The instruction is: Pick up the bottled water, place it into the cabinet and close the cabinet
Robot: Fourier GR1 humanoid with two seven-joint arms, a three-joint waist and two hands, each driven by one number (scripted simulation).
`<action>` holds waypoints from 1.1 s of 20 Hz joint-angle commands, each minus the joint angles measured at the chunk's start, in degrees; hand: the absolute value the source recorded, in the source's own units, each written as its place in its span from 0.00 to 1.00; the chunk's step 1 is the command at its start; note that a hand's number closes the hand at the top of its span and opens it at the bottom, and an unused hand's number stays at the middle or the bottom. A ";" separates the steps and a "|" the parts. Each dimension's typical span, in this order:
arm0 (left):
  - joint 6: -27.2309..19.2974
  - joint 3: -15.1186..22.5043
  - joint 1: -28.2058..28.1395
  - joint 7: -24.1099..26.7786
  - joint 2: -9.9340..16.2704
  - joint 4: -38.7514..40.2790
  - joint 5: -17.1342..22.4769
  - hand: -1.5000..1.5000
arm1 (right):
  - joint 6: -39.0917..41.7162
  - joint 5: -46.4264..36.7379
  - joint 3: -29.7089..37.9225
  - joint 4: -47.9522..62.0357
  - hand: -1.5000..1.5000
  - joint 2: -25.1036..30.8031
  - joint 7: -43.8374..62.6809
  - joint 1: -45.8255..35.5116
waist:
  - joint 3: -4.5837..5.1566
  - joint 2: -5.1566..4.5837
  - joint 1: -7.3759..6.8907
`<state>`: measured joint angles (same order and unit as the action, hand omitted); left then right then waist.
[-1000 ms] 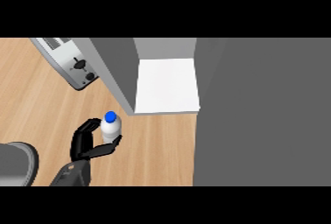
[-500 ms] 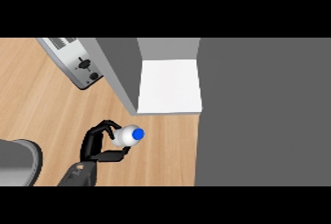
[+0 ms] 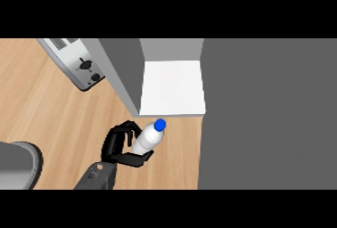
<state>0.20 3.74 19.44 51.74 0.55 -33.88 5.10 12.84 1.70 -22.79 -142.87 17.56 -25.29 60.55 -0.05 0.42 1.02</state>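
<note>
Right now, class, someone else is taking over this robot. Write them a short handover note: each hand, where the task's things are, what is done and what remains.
Left hand: curled round the white plastic water bottle with the blue cap, held tilted above the wooden counter, cap pointing toward the cabinet.
Right hand: not in view.
Grey cabinet: open, its white shelf bare, just beyond the bottle.
Done: bottle picked up.
Left: set the bottle on the shelf, release, close the cabinet.

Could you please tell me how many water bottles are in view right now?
1. The bottled water is held in the hand, just in front of the open cabinet. Others could be hidden outside this view.
</note>
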 commanded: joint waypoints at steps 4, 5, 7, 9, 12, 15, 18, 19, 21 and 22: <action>-10.78 14.73 1.13 -11.96 -0.54 -10.85 11.28 1.00 | -0.03 1.49 0.38 -7.46 0.00 1.45 2.00 2.37 | 0.09 -0.08 0.59; -12.46 17.12 -0.44 -13.62 -0.54 -14.03 12.35 1.00 | 0.01 3.81 2.30 -7.12 0.00 1.79 2.52 1.90 | 0.06 -0.09 0.14; -16.62 17.30 6.37 -18.80 -0.54 -14.11 14.32 1.00 | 0.69 2.58 1.77 -6.54 0.00 2.10 -0.19 3.98 | 0.08 -0.12 1.18; -19.33 19.65 8.87 -22.11 -0.55 -15.58 15.22 1.00 | -0.74 2.86 1.56 -7.93 0.00 1.19 2.27 2.47 | 0.10 -0.39 0.67; -20.75 20.77 11.04 -26.45 -0.55 -17.49 17.72 1.00 | -0.34 3.92 2.94 -6.77 0.00 1.43 2.05 1.71 | 0.07 -0.38 0.23; -27.80 22.58 16.59 -27.60 -0.55 -14.84 18.64 1.00 | 0.38 4.85 3.74 -4.98 0.00 1.16 -0.66 2.44 | 0.06 -0.42 1.06; -30.69 23.44 21.49 -30.20 -0.55 -10.93 20.76 1.00 | 2.08 6.76 6.74 -5.94 0.00 2.68 -1.59 3.95 | 0.07 -0.61 1.76; -28.56 21.33 22.66 -28.63 -0.55 -8.36 22.19 1.00 | 3.48 8.44 8.59 -6.11 0.00 3.69 -2.99 4.65 | 0.07 -0.72 2.05; -28.73 21.34 25.00 -30.17 -0.55 -7.72 23.27 1.00 | 1.59 8.00 6.87 -7.48 0.00 1.93 0.51 3.29 | 0.09 -0.80 1.18; -28.43 18.13 28.56 -30.86 -0.55 -3.66 23.02 1.00 | 2.10 5.96 6.70 -6.80 0.00 2.63 0.59 3.24 | 0.10 -0.92 1.33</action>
<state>-27.48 24.48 41.78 22.98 0.01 -42.59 26.55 14.53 3.21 -16.86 -142.68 19.12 -28.81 62.45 0.03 -0.28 2.46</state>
